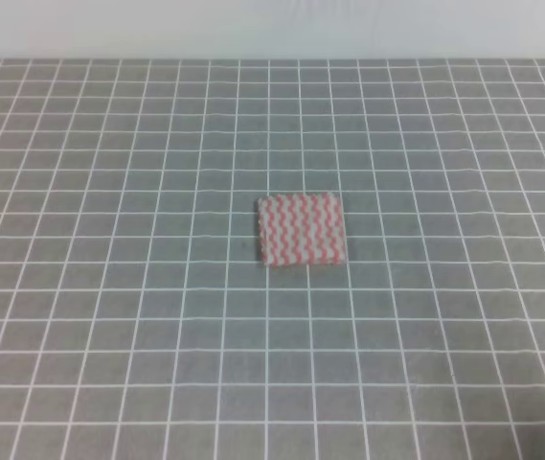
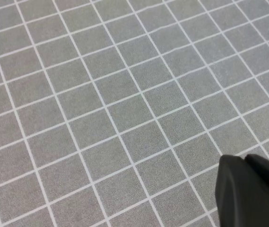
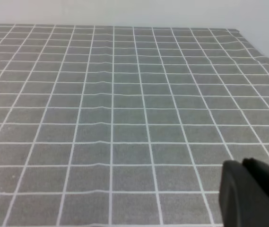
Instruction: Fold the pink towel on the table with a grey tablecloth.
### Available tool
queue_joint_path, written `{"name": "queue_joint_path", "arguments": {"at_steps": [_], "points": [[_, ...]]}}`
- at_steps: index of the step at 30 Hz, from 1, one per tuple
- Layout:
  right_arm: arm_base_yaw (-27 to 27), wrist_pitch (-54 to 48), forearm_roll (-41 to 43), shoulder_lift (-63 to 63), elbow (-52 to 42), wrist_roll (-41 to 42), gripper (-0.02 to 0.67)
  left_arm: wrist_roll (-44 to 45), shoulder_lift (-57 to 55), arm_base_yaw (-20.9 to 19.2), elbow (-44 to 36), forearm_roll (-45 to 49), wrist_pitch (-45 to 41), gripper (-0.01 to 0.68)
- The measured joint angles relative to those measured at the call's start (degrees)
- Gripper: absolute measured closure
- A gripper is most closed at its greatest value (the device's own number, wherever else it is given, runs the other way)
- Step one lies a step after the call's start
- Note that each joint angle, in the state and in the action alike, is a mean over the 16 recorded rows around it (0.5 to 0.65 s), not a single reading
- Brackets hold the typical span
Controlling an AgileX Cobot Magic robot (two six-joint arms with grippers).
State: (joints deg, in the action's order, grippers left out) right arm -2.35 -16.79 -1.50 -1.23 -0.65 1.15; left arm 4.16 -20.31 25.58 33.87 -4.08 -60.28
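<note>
- The pink towel is lying flat near the middle of the table with a grey tablecloth, a compact, roughly square patch covering about two grid squares across and three front to back, sides running nearly w/ the white grid lines.
- Edges are looking tidy, no loose corner sticking out. Whether it's one layer or several, can't tell from the high view. Judging by the small neat shape, it could be folded already, or still waiting for a fold.
- Nothing is touching the towel; neither arm is showing in the high view, so both are sitting well apart from it.
- Right wrist view: a tiny pink sliver at the far left edge, prob. the towel. Otherwise just cloth w/ soft ripples and the far table edge.
- Left gripper: only a dark body part is poking into the lower right corner above bare cloth; jaws not shown, can't tell if spread or pressed together.
- Right gripper: same story, dark corner piece only; jaw state can't be told.
- Neither gripper appears to be holding anything.
</note>
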Motion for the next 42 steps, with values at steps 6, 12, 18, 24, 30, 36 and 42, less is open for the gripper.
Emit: {"name": "queue_joint_path", "arguments": {"at_steps": [6, 12, 18, 24, 30, 36, 42], "points": [[0.00, 0.00, 0.00, -0.02, 0.00, 0.00, 0.665, 0.00, 0.06, 0.00, 0.00, -0.01, -0.03, 0.674], [0.01, 0.01, 0.00, -0.08, 0.00, 0.00, 0.665, 0.00, 0.18, 0.00, 0.00, -0.03, -0.08, 0.674], [0.00, 0.04, 0.00, -0.02, 0.00, 0.00, 0.665, 0.00, 0.04, 0.00, -0.41, 0.53, 0.53, 0.674], [0.01, 0.09, 0.00, -0.08, 0.00, 0.00, 0.665, -0.01, 1.70, -0.08, -2.96, 2.67, 9.03, 0.674], [0.00, 0.18, 0.02, -0.02, -0.09, 0.00, 0.665, -0.01, 6.19, -2.14, -9.62, 4.42, 28.09, 0.674], [0.01, 0.26, 0.07, -0.15, -0.26, -0.01, 0.665, -0.03, 12.56, -7.31, -18.95, 3.82, 48.49, 0.674], [0.01, 0.23, 0.07, -0.08, -0.26, 0.00, 0.665, -0.13, 18.14, -14.11, -27.74, 1.95, 58.37, 0.674]]}}
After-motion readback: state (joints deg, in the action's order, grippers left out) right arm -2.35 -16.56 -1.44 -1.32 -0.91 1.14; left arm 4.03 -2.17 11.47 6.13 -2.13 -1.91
